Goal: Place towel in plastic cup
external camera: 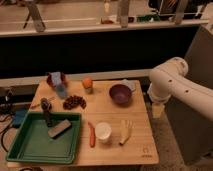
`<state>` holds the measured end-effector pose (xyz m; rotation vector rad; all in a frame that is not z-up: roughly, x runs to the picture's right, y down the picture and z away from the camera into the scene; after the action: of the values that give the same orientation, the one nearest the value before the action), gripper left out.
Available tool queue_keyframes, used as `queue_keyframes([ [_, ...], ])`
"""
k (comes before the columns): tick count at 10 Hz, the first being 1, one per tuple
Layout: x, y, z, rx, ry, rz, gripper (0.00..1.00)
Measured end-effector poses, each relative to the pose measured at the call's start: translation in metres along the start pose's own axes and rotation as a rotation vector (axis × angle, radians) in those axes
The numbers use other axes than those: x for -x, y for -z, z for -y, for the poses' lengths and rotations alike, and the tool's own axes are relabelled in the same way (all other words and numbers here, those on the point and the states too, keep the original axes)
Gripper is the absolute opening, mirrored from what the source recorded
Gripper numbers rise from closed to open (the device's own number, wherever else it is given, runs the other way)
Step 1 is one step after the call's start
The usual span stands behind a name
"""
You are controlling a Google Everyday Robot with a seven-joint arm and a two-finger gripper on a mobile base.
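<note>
While jaws hang beside table (141,131), purple bowl (120,94) sits empty

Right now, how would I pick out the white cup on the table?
On the wooden table, look near the front edge, just right of the green tray. The white cup stands between a carrot and a banana, the only white thing there. The gripper hangs beside the table's right edge.

Dim, warm overhead light (brightest at upper frame); black band mid-frame. Soft shadows on light wooden table (102,102); gripper (157,110) shaded at ctr right, under white robot arm (172,80).
</note>
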<state>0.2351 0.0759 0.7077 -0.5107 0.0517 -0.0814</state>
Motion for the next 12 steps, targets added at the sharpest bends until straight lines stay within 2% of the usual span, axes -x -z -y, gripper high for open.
queue_keyframes([
  [3,0.026,-0.001,0.021,-0.024,0.03,-0.001,0.8],
  [9,0.041,-0.004,0.054,-0.067,0.062,0.012,0.8],
  [12,0.072,-0.002,0.071,-0.096,0.079,0.031,0.8],
])
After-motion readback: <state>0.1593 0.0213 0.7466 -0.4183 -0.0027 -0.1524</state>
